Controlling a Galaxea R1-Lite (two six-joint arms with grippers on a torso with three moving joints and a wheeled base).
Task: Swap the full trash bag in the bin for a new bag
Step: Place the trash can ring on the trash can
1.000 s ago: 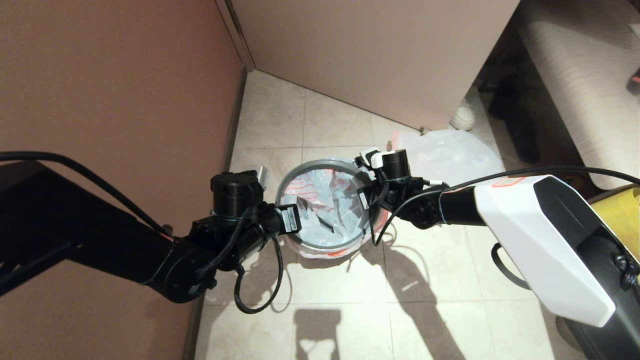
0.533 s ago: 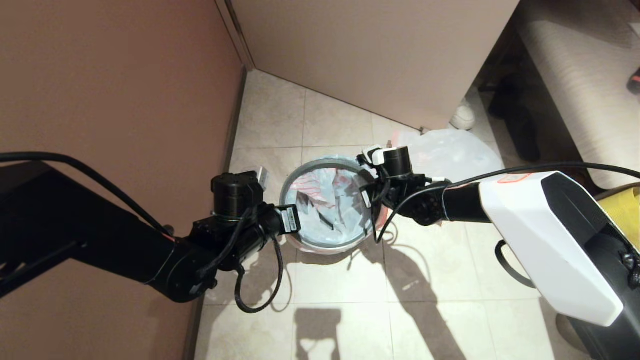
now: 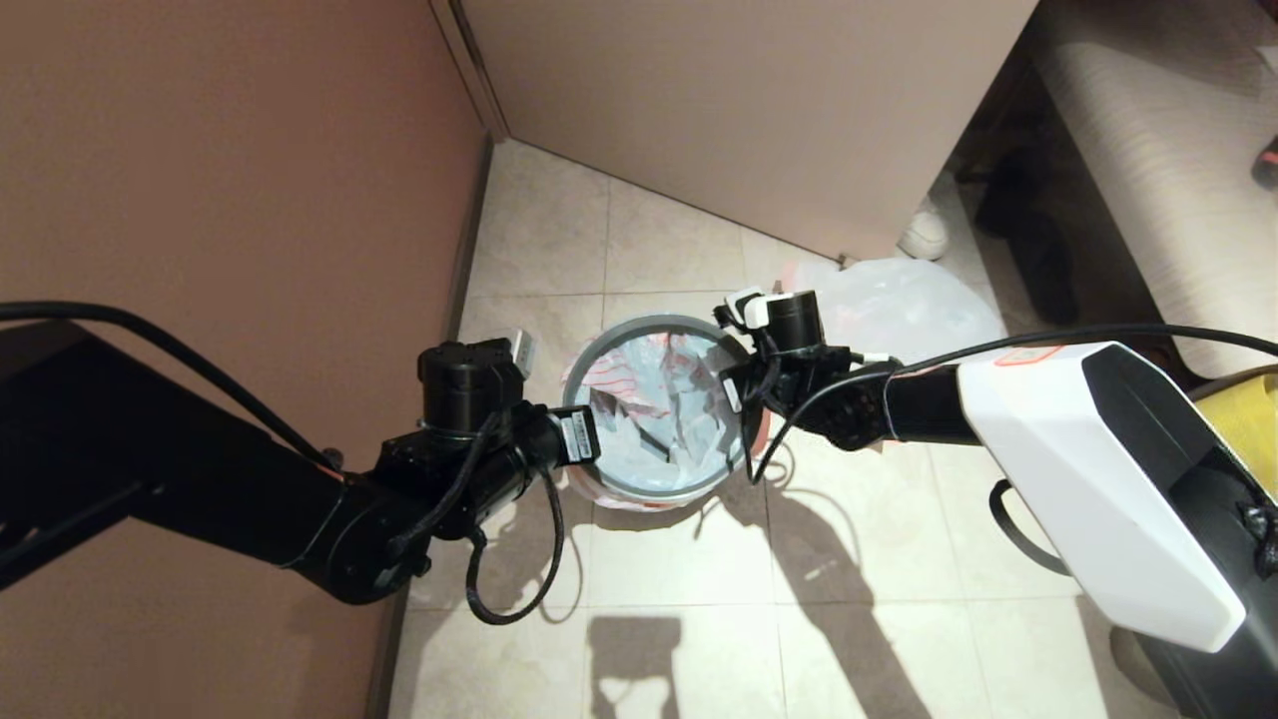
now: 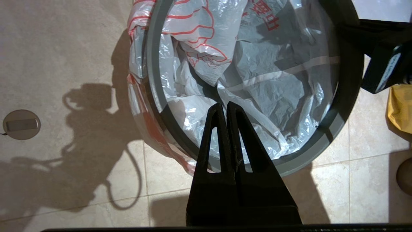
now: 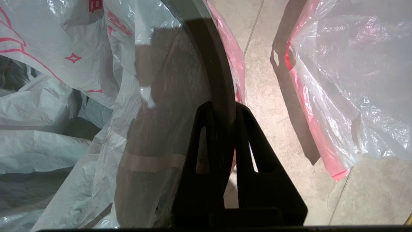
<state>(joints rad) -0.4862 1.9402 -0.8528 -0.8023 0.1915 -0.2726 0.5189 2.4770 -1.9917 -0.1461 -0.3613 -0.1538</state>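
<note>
The grey hoop (image 3: pixel 639 325) rings the top of the bin, whose black wall is hidden by the plastic draped over it. The new bag (image 3: pixel 659 419), white with red drawing and characters, lines the inside, and its pink hem hangs outside (image 4: pixel 138 106). My right gripper (image 5: pixel 223 104) is shut on the hoop (image 5: pixel 206 54) at the bin's right side. My left gripper (image 4: pixel 224 106) is shut with nothing in it, reaching over the hoop (image 4: pixel 322 141) from the left, above the bag (image 4: pixel 257 64). The full trash bag (image 3: pixel 899 305) lies on the tiles behind right (image 5: pixel 354 80).
A brown wall (image 3: pixel 250 200) runs close along the left and a beige panel (image 3: pixel 749 100) closes the back. A yellow fabric bag (image 3: pixel 1238 419) hangs at the right. A round floor drain (image 4: pixel 21 124) sits in the tiles near the bin. A bench (image 3: pixel 1148 150) stands far right.
The hoop has shifted slightly to the right with my right gripper on it. The left arm has barely moved.
</note>
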